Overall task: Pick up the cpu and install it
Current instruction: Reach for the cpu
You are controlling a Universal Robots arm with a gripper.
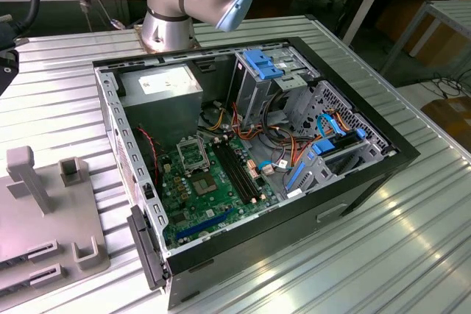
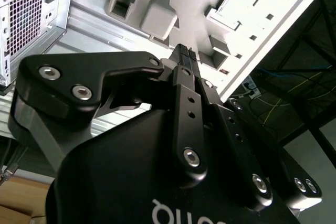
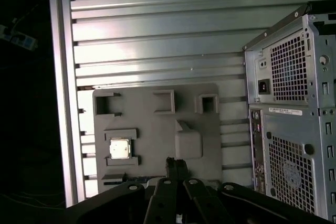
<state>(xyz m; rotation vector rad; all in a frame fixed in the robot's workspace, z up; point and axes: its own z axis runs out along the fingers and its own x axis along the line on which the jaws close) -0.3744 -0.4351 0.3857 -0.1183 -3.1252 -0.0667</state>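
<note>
I see an open PC case (image 1: 397,154) lying on the ribbed counter (image 1: 412,255). Inside: green motherboard (image 1: 193,200), grey power supply (image 1: 165,87), blue drive brackets (image 1: 268,64). A grey fixture plate (image 1: 37,218) sits just beside the case, at the exterior view's left.

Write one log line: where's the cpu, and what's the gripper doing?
cpu: on grey tray, untouched | gripper: shut, empty, off the cpu | case: open

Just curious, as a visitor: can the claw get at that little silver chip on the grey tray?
Probably yes. In the first wrist view the cpu lies uncovered in its holder on the grey tray, and the claw hangs above that tray with nothing between.
</note>
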